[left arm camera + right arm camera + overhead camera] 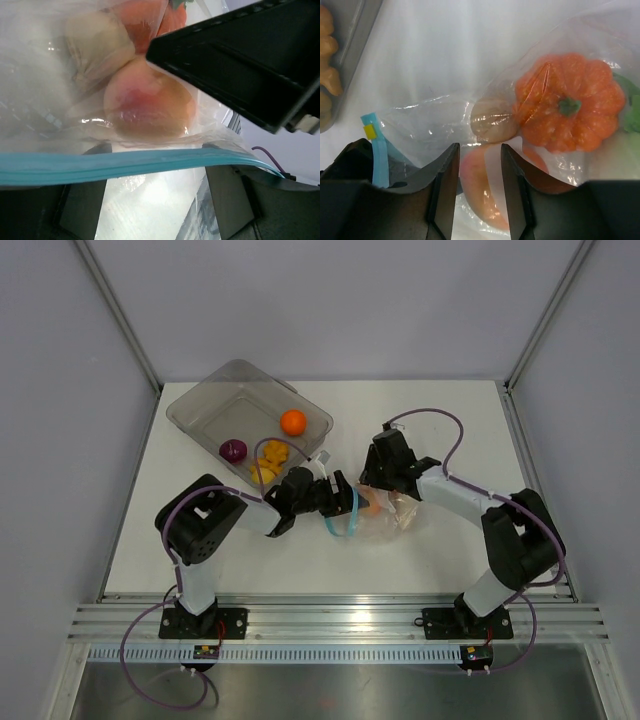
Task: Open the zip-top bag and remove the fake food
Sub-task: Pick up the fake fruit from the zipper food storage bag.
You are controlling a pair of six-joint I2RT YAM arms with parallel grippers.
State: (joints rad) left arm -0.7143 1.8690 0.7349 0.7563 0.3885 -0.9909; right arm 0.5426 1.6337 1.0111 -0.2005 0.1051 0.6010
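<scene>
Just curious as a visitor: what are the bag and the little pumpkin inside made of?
The zip-top bag looks like thin clear plastic film: glossy, crinkled, see-through. The pumpkin seems moulded plastic or foam, orange, faintly speckled; I cannot tell which.

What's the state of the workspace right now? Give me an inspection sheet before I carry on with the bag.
Surface: white table, no spills seen.
Job's things: zip-top bag lies mid-table with its teal zip strip at the left arm's side. A pumpkin, a peach and a beige piece are inside it. An orange ball, a purple piece and yellow-orange bits sit in the grey tray.
Clutter: nothing seen.
Hands: left hand is open at the zip edge; right hand is part open above the bag and the peach.
Cables: purple cables loop along both arms, off the bag.
Surroundings: grey walls; metal rail at the near edge.
</scene>
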